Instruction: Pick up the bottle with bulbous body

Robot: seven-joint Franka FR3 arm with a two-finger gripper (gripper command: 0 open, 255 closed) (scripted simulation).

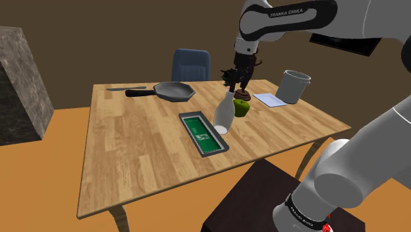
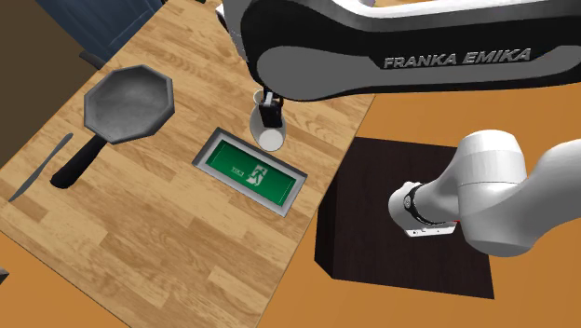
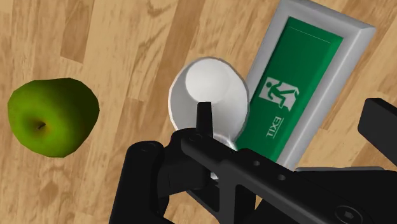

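A white bottle [image 1: 224, 116] with a bulbous body and narrow neck stands upright on the wooden table [image 1: 138, 151], between a green apple [image 1: 242, 109] and a framed green exit sign [image 1: 205, 134]. My black gripper [image 1: 238, 82] hangs just above the bottle's neck, a little toward the apple. In the wrist view the bottle [image 3: 207, 92] appears from above, under one finger [image 3: 203, 114]. The other finger [image 3: 380, 121] stands far off past the exit sign [image 3: 299, 89]. The gripper [image 3: 291, 114] is open and holds nothing. From the second exterior view the bottle [image 2: 266, 129] sits under the arm.
A dark pan [image 1: 172, 91] and a knife [image 1: 125, 87] lie at the table's far side, with a blue chair [image 1: 191, 64] behind. A grey pot [image 1: 293, 86] and a sheet of paper [image 1: 271, 99] sit near the apple. The dark stand [image 2: 410, 219] adjoins the table.
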